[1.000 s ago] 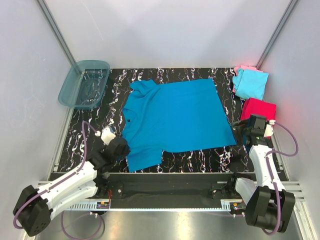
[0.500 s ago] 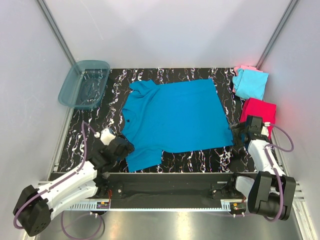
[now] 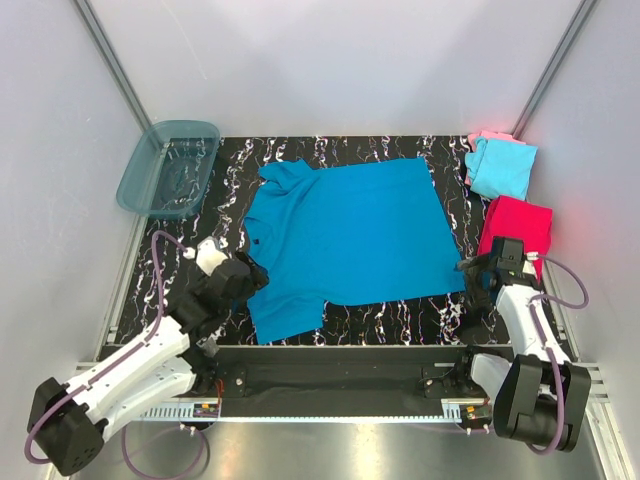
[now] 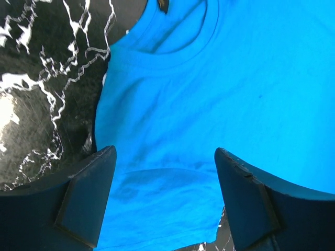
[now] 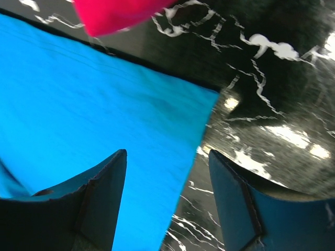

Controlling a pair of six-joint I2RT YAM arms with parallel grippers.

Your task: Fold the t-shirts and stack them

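While the large teal-blue cloth t-shirt (image 3: 345, 235) lies flat on the black marbled table (image 3: 400, 315), the left gripper (image 4: 165, 157) gapes empty near its collar. The right gripper (image 5: 167, 157) gapes over its corner.

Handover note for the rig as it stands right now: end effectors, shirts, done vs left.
Left end effector: open, empty, over the teal-blue t-shirt near its collar, at the near-left side.
Right end effector: open, empty, over that shirt's near-right hem corner.
Shirts: the teal-blue one lies spread flat, unfolded, mid table. The light cyan t-shirt sits folded on the pale pink t-shirt at the far-right corner. The magenta-red t-shirt lies folded by itself at the right edge.
Done: three shirts look folded, two stacked.
Left: fold the teal-blue one, then gather all into one stack.
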